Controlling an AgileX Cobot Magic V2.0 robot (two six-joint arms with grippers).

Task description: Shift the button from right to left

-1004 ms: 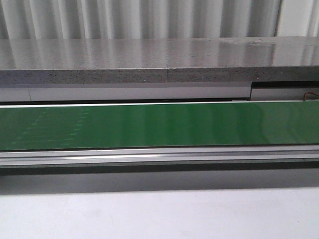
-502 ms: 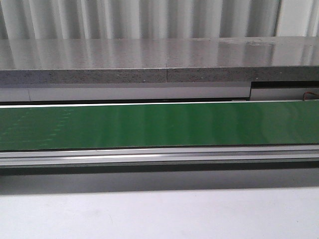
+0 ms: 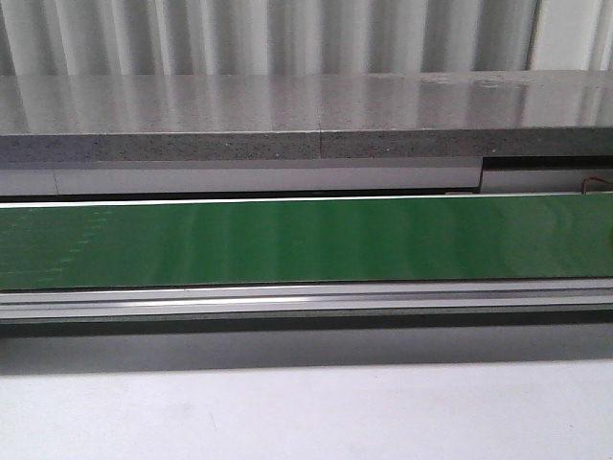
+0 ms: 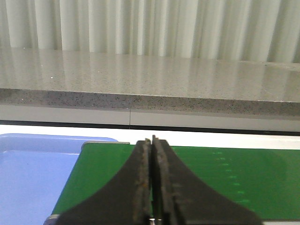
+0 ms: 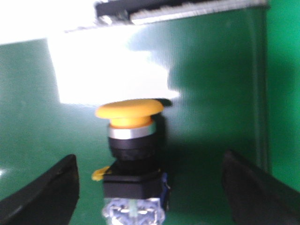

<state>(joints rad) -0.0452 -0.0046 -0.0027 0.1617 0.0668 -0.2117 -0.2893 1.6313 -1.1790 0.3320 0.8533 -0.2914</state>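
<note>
My right gripper (image 5: 150, 187) hangs over the green conveyor belt (image 5: 211, 93) with its jaws spread wide, the button (image 5: 132, 154) standing between them and touched by neither. The yellow cap, silver ring, black collar and dark block all show in the right wrist view, though the picture is soft and a bright white glare washes out the belt beyond the cap. From the front camera I see only a bare stretch of belt (image 3: 306, 240) running edge to edge, with the grey stone ledge (image 3: 306, 120) along its far side; neither arm nor the button appears there, so I cannot say how close to the right edge of the worktop the part sits.

The step, as I judge it, is the grasp. The button looks nearer one finger (image 5: 47, 187) than the other, so I would centre the jaws first, then close on the black collar or the square block rather than the domed cap, which could slip.

My left gripper (image 4: 151, 183) waits with jaws pressed together, holding nothing, at the belt's left end, just beside a pale blue tray (image 4: 33, 173), the likely drop point.
</note>
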